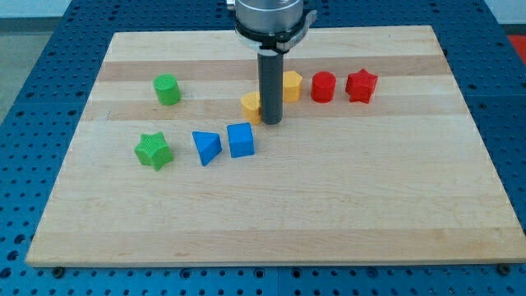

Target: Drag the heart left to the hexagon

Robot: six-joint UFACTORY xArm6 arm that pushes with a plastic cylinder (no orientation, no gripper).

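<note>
A yellow heart [251, 105] lies near the board's middle, its right part hidden by my rod. A yellow hexagon [292, 85] sits just up and right of it, its left edge also hidden by the rod. My tip [270, 123] rests on the board at the heart's right side, below and left of the hexagon. It looks to touch the heart, but I cannot tell for sure.
A red round block [323, 86] and a red star [361, 85] stand right of the hexagon. A blue cube [241, 140] and a blue triangle [206, 147] lie below and left of the heart. A green round block [167, 89] and a green star [153, 151] sit at the left.
</note>
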